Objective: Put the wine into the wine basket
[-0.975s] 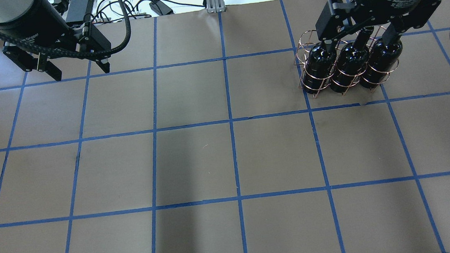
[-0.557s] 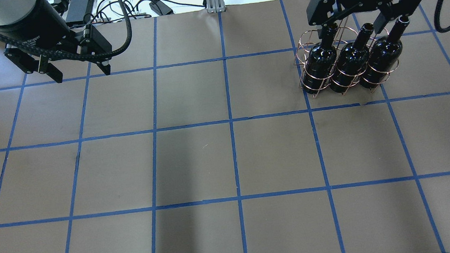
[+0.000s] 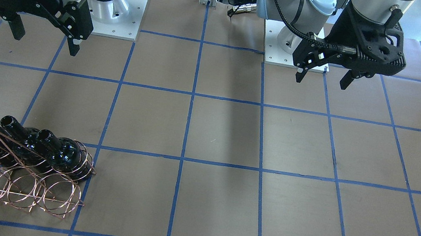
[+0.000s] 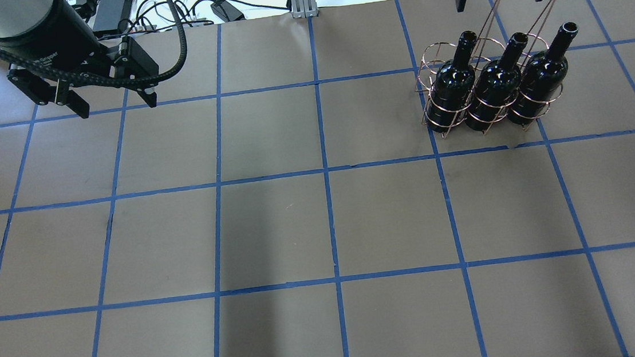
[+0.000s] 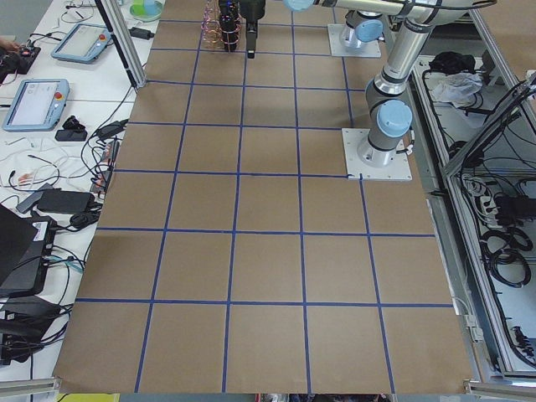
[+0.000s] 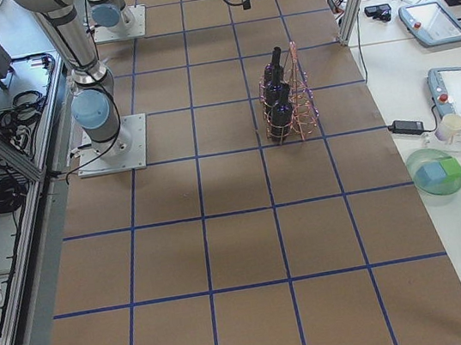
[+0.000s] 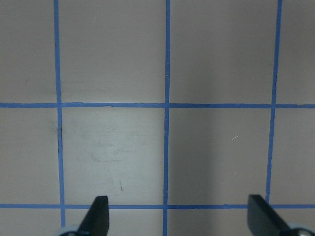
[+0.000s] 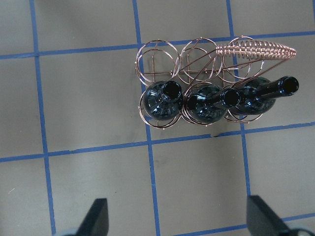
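Copper wire hoops form the wine basket (image 4: pixel 427 56), which stands on the brown table (image 4: pixel 327 223) off to the robot's right, its braided handle (image 8: pixel 256 49) rising above the bottle necks. Three glossy black wine bottles stand upright in the row of hoops nearer the robot: the left bottle (image 4: pixel 454 83), the middle bottle (image 4: pixel 494 87) and the right bottle (image 4: pixel 541 75). The right gripper (image 3: pixel 46 44) hangs high above the basket, fingers spread wide and gripping nothing, and the left gripper (image 4: pixel 117 108) hovers over bare table well away, likewise splayed and empty.
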Available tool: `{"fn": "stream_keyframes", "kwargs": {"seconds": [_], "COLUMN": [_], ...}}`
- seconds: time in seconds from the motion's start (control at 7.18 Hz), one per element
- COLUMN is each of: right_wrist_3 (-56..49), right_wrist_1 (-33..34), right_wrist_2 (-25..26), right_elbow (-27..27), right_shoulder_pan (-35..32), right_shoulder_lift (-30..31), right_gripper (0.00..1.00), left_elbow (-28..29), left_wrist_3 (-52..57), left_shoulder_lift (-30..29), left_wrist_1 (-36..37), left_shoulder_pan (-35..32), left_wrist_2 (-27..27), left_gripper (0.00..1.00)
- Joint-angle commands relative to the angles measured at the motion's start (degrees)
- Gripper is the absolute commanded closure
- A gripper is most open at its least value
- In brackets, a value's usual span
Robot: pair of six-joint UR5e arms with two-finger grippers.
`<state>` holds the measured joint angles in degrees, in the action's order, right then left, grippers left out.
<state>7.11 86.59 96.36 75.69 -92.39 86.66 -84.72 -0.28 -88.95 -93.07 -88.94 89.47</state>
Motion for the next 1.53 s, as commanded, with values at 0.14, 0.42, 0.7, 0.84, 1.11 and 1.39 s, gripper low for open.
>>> {"fn": "stream_keyframes", "kwargs": {"seconds": [0.14, 0.42, 0.7, 0.84, 1.11, 1.39], "right_wrist_3": [0.10, -0.16, 0.01, -1.21, -2.19, -2.79], "right_wrist_1": [5.56, 4.74, 3.75, 3.41, 3.58, -2.08], "right_wrist_2": [0.23, 0.06, -0.73, -0.74, -4.67, -6.28], "right_elbow": [10.33, 10.35, 11.40, 11.49, 11.49, 11.41], "right_shoulder_pan": [0.10, 5.16, 5.73, 5.73, 5.64, 5.64], "right_shoulder_lift": [6.67, 6.50, 7.30, 7.21, 7.38, 7.55], "right_gripper": [0.00, 0.00, 0.00, 0.00, 0.00, 0.00], "left_elbow": [-0.01, -0.01, -0.01, -0.01, -0.01, -0.01], "left_wrist_3": [0.01, 0.01, -0.07, -0.07, -0.07, -0.07], "left_shoulder_lift": [0.00, 0.00, 0.00, 0.00, -0.09, 0.00], "left_wrist_1": [0.09, 0.09, 0.17, 0.17, 0.17, 0.17], "left_shoulder_pan": [0.00, 0.00, 0.00, 0.00, 0.00, 0.00], "left_wrist_2": [0.00, 0.00, 0.00, 0.00, 0.00, 0.00], "left_gripper": [0.00, 0.00, 0.00, 0.00, 0.00, 0.00]}}
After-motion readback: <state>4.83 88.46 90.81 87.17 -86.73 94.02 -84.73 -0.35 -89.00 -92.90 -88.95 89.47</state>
